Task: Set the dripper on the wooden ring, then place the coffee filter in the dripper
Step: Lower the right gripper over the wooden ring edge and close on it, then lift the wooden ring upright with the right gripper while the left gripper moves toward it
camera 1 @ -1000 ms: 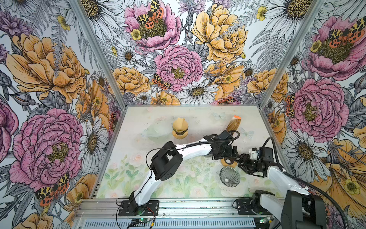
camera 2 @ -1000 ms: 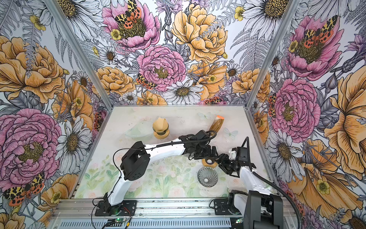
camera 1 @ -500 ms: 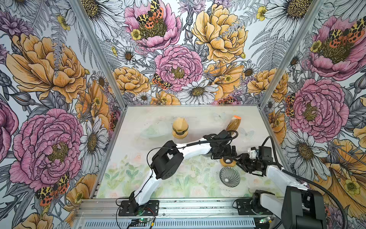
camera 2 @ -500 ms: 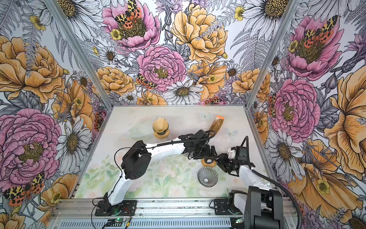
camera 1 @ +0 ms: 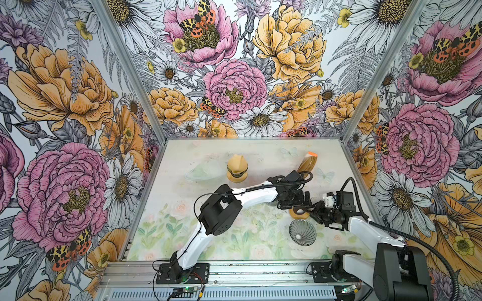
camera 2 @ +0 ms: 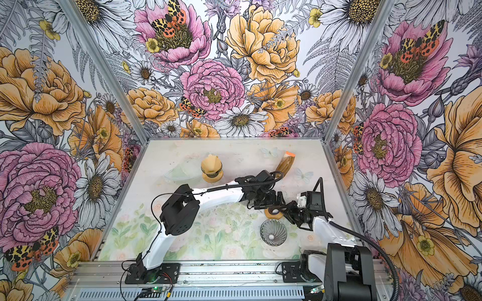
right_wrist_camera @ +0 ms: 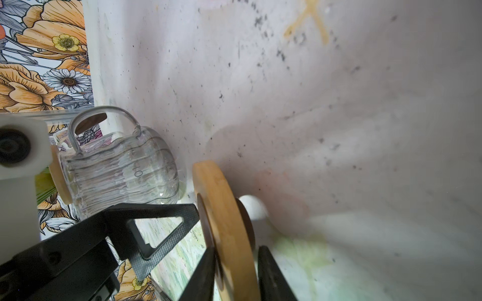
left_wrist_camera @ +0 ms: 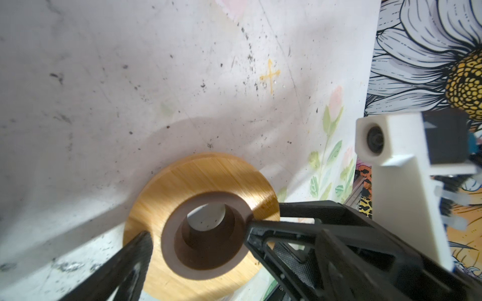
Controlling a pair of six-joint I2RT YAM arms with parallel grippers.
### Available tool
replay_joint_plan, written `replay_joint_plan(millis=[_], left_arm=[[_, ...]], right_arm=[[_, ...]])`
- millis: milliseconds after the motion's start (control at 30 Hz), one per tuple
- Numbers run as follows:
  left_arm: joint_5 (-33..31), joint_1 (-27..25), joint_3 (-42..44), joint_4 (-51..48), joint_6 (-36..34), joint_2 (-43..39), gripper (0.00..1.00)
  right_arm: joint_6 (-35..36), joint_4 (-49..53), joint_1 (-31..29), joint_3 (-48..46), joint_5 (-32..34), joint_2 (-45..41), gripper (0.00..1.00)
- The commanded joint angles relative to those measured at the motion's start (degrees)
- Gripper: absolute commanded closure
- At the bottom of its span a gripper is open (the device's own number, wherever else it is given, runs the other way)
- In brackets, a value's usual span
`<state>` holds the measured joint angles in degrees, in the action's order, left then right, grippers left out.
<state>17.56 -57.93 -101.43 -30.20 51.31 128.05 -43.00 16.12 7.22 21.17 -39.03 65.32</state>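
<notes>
Wooden ring [camera 1: 299,214] lies right of centre on the tabletop [camera 1: 260,156], its rim pinched by the right end effector [camera 1: 311,211]. The left end effector [camera 1: 296,207] stands wide open over it. The glass dripper [camera 1: 302,232] sits just nearer. The tan coffee filter [camera 1: 235,164] stands far, mid-tabletop.
</notes>
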Motion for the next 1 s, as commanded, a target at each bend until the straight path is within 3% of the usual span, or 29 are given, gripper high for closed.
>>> replay_joint_plan(millis=[0, 500, 967], left_arm=[[1.50, 0.36, -0.61, 0.71, 1.03, 0.79, 0.01], [0.90, 1.09, -3.01, 2.07, -1.94, -4.43, 0.01], [1.84, 3.53, -2.47, 2.04, -9.47, -18.08, 0.01]], right_arm=[[-0.50, -2.10, -0.74, 1.43, 1.17, 0.68, 0.73], [-1.03, 0.38, -0.99, 3.07, 4.20, -1.19, 0.85], [1.43, 8.93, -1.67, 13.84, 5.68, -3.84, 0.90]])
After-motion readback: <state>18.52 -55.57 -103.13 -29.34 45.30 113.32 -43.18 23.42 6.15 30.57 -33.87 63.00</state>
